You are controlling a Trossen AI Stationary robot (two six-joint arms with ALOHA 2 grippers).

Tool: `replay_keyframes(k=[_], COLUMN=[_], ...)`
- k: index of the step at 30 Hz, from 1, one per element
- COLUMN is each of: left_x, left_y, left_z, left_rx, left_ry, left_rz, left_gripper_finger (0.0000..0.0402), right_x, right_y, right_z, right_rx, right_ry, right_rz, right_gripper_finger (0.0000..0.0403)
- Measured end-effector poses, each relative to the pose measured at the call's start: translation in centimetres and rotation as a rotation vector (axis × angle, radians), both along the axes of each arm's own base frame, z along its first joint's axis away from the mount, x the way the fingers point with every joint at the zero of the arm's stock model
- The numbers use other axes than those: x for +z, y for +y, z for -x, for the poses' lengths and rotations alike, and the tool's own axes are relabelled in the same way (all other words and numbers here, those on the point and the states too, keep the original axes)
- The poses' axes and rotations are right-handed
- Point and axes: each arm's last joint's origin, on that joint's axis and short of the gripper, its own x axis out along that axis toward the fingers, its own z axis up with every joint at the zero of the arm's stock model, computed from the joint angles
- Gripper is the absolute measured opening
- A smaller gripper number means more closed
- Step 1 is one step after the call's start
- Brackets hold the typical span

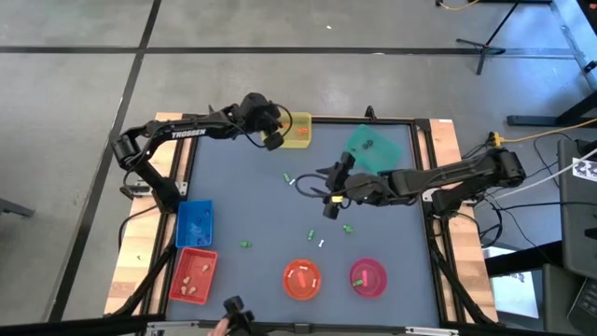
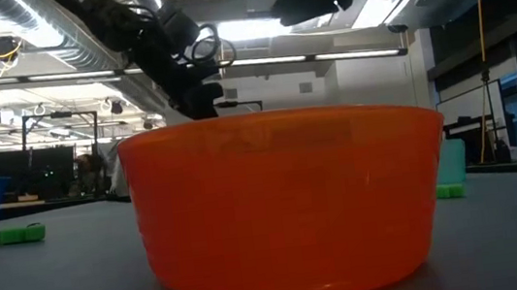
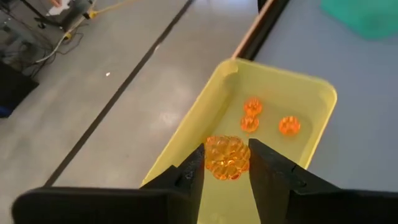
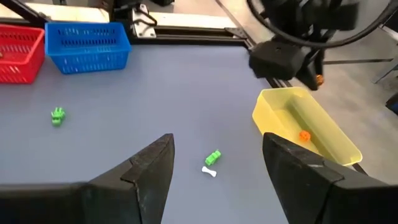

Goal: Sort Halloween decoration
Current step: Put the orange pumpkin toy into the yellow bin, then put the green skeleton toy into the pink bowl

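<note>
Orange bumpy trinket (image 3: 227,158) betw left gripper (image 3: 227,163) fingers, above yellow tray (image 3: 311,118).

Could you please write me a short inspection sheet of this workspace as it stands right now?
Surface: grey table top, mostly bare between the containers.
Job's things: orange trinkets in the yellow tray; green pieces and two white pieces loose mid-table.
Clutter: blue basket, red basket, orange bowl, pink bowl, teal tray.
Grippers: left gripper over the yellow tray, fingers around an orange bumpy ball; right gripper open above the loose pieces.
Cables: yellow cable beside the right arm.
Surroundings: concrete floor, stand legs.
</note>
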Motion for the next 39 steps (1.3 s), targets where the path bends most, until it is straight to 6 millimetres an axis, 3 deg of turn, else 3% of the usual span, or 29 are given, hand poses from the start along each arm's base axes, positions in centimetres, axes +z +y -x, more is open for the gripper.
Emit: replay_keyframes(k=[9,22,26,31,39], left_x=[0.4,0.4,-0.1,-0.9,-1.2], left_y=[0.0,-1.2,-3.6,-8.2,-15.5], left_z=[-0.4,-1.2,-2.3,-3.7,-5.2], left_rx=[0.022,-0.031,-0.136,-0.315,-0.524], left_ry=[-0.088,-0.230,-0.225,-0.125,-0.032], left_rz=[-0.006,0.191,0.319,0.450,0.490], left_gripper_finger=[0.0168,0.0175,0.0175,0.0175,0.0176], right_x=[-0.5,-0.5,-0.6,-0.9,-1.1], right_y=[0.0,0.0,0.0,0.0,0.0], right_z=[-0.3,-0.3,-0.2,0.0,0.1], right_rx=[-0.001,-0.001,0.000,0.013,0.015], right_ry=[0.015,0.015,0.035,0.073,0.094], right_rz=[0.003,0.003,0.007,0.006,0.008], right_gripper_finger=[0.0246,0.0246,0.0246,0.0246,0.0246])
